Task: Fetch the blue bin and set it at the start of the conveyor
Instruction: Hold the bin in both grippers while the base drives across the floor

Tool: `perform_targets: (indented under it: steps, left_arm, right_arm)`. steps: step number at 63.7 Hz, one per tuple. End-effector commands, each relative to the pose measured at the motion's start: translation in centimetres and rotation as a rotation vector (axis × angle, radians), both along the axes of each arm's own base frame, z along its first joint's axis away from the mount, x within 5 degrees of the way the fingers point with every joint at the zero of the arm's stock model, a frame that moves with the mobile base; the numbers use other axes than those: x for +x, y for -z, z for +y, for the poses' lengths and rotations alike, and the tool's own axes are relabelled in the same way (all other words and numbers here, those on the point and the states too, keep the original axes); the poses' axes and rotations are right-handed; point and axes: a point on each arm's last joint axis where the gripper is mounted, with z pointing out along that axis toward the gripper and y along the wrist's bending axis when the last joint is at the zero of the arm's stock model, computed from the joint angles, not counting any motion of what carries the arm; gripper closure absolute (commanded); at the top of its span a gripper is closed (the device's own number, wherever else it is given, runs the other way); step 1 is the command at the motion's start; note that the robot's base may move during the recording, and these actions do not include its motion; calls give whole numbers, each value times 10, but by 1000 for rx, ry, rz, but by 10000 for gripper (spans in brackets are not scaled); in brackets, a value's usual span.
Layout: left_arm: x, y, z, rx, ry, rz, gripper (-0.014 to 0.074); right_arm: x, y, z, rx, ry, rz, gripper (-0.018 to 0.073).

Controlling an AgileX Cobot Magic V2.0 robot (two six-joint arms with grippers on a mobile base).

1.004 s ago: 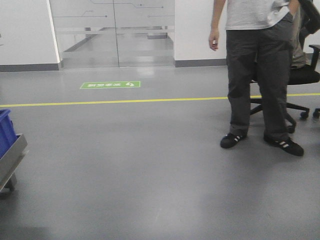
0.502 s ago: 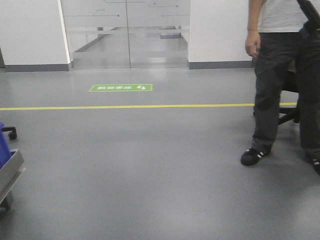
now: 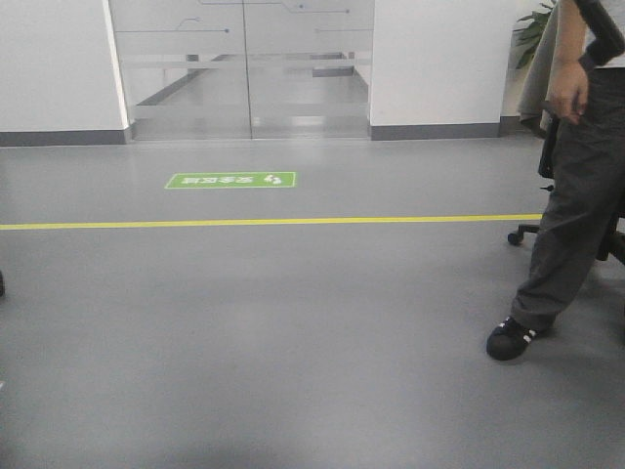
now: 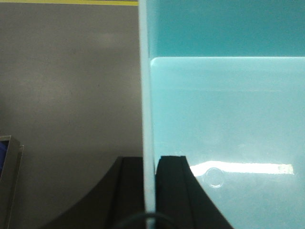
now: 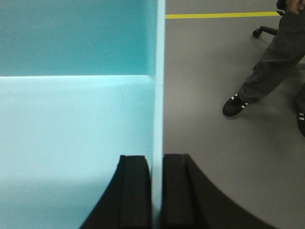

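well, my left claw was pinched shut on one thin wall of the blue bin and my right claw on the opposite wall, so the bin hung between them above the grey floor. the conveyor start was nowhere in view. i judged those smooth walls could slip if the base swung, and the person near my right could get clipped

The blue bin is smooth glossy plastic, the floor smooth and faintly shiny, the twelve o'clock doors frosted glass.
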Motion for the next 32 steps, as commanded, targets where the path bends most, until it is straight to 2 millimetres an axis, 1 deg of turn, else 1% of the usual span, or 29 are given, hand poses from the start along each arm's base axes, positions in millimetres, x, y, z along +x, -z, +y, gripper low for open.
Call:
perform_targets:
  steps: [1,32]
  left_arm:
    - [-3,-8,0,-3,13,-53,708]
    - [-3,-8,0,-3,13,-55,708]
  right_arm:
    - [-4,-11,-2,8,-6,-66,724]
    - [-4,-11,-2,8,-6,-66,724]
